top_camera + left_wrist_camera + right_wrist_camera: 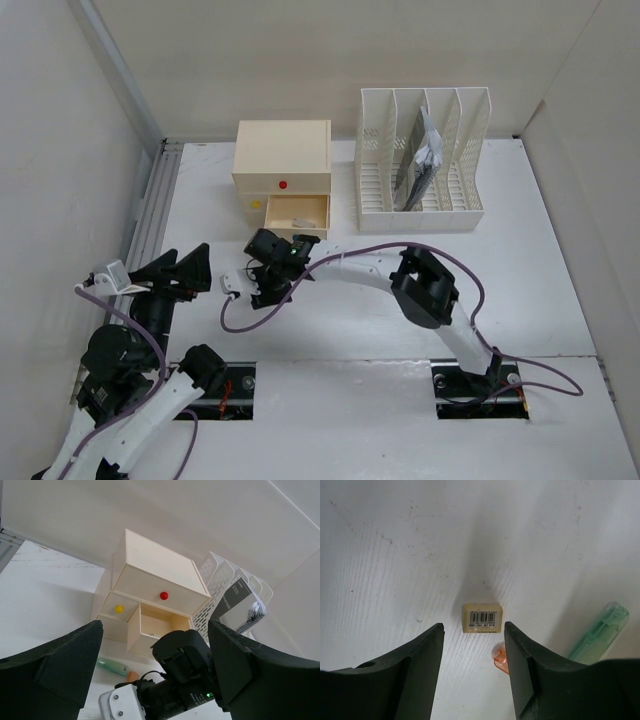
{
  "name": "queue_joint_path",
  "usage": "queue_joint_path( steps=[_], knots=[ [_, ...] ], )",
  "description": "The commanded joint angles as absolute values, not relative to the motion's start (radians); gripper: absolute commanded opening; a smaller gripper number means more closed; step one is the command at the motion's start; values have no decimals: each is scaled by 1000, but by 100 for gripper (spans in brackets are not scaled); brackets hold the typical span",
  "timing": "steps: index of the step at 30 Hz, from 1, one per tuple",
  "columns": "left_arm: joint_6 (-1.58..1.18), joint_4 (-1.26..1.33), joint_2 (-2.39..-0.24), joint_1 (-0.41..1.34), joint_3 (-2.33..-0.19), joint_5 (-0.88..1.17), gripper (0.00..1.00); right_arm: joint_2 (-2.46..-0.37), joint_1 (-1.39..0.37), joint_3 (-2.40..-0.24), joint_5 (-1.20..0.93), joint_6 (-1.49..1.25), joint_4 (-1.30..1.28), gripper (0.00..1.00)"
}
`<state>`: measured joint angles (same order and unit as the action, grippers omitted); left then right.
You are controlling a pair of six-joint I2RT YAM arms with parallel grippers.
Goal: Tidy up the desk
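Near left of the white tabletop [520, 290]: left claw [180, 268], fingers spread wide, gripping nothing, aimed toward the back. Just beyond it, right claw [472, 628], pointed down at the tabletop, fingers apart and empty, bare white surface right under them. Just ahead of the tips, a small tan eraser [481, 618] with a barcode, flat on the tabletop, untouched. Beside 1 finger, an orange bit [499, 660] and a green pen [600, 632]. Farther back, a cream drawer box [283, 150], 1 lower drawer [297, 213] pulled out. To its right, a white file rack [375, 150] holding a dark booklet [415, 180].
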<state>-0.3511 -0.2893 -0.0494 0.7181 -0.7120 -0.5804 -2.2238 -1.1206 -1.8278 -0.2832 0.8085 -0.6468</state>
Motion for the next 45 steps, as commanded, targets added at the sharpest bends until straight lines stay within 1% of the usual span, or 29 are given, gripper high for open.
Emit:
queue_joint_path(
  steps=[1, 8, 20, 23, 25, 26, 28, 29, 31, 32, 33, 40, 45],
  knots=[
    [-350, -265, -34, 716, -710, -588, 84, -2244, -1124, -1875, -321, 804, -646, 57],
    [-350, -265, -34, 716, -710, -588, 84, -2284, -1124, -1875, -282, 749, -588, 57],
    [-350, -265, -34, 716, -710, -588, 84, -2326, -1115, -1893, -291, 739, -609, 59],
    [-350, -265, -34, 716, -710, -588, 84, -2345, -1115, -1902, -291, 739, -621, 50],
    [-359, -265, -34, 716, -710, -588, 84, -2345, -1115, -1902, -301, 739, -621, 41],
    [-359, -265, -34, 716, -710, -588, 84, -2345, -1115, -1902, -301, 739, -621, 34],
    [-359, -265, -34, 716, -710, -588, 84, -2345, -1106, -1902, -301, 739, -621, 33],
    [-359, -265, -34, 716, -710, -588, 84, -2345, -1106, -1902, -301, 739, -632, 33],
    [-359, -265, -34, 716, -710, -588, 84, -2345, -1106, -1911, -301, 739, -644, 38],
    [-359, -265, -34, 716, -710, -588, 84, -2345, -1106, -1920, -292, 739, -644, 43],
    [-359, -265, -34, 716, -710, -588, 84, -2355, -1106, -1921, -291, 739, -656, 52],
    [-359, -265, -34, 716, -710, -588, 84, -2345, -1106, -1902, -282, 739, -657, 57],
    [-359, -265, -34, 716, -710, -588, 84, -2345, -1097, -1893, -282, 712, -657, 57]
  ],
)
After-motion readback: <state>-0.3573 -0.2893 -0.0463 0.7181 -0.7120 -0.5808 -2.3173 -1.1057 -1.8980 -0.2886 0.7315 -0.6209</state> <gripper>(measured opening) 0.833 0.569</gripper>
